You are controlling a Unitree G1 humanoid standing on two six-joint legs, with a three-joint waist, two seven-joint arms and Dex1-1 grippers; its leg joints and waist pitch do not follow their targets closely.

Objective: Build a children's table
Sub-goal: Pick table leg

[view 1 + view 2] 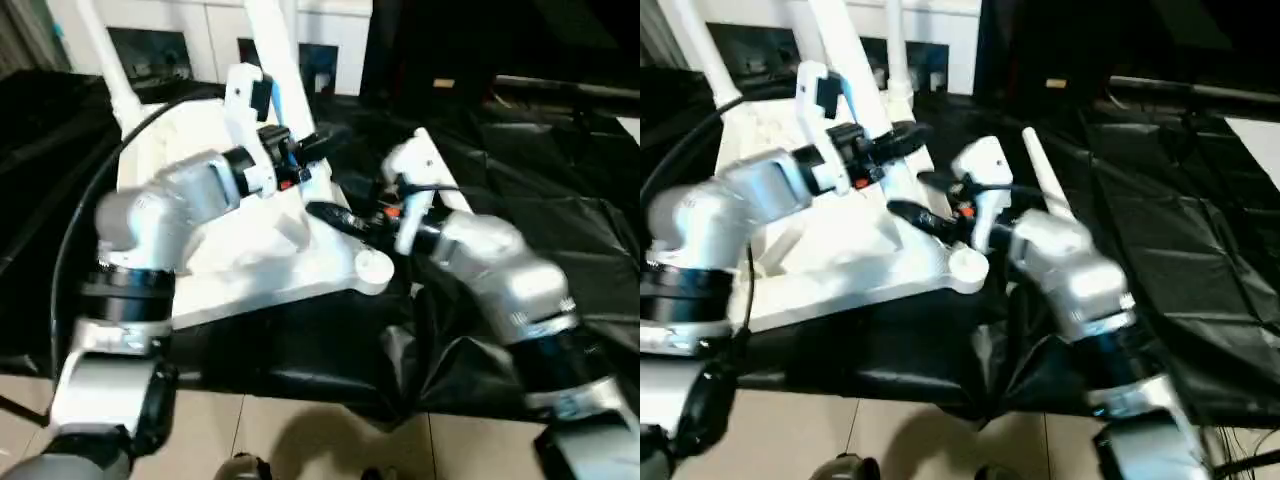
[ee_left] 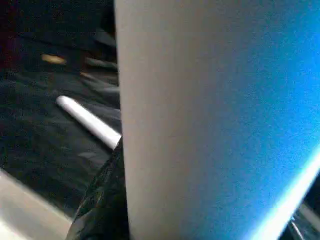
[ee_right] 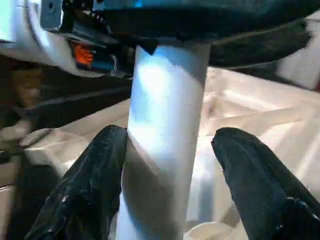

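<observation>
The white tabletop (image 1: 250,255) lies underside up on black cloth. One white leg (image 1: 272,50) stands upright near its right side. My left gripper (image 1: 295,150) is shut on this leg partway up; in the left wrist view the leg (image 2: 200,120) fills most of the picture. Lower down, my right gripper (image 3: 170,135) is open around the same leg (image 3: 165,100): one finger (image 3: 100,170) is at the tube, the other (image 3: 250,175) stands apart from it. Another leg (image 1: 100,60) stands at the far left corner. A loose leg (image 1: 440,175) lies on the cloth to the right.
A rounded corner socket (image 1: 372,268) sits at the tabletop's near right corner. Black cloth (image 1: 560,210) covers the surface around the tabletop. White cabinets (image 1: 200,20) stand behind. Beige floor (image 1: 300,440) shows in front.
</observation>
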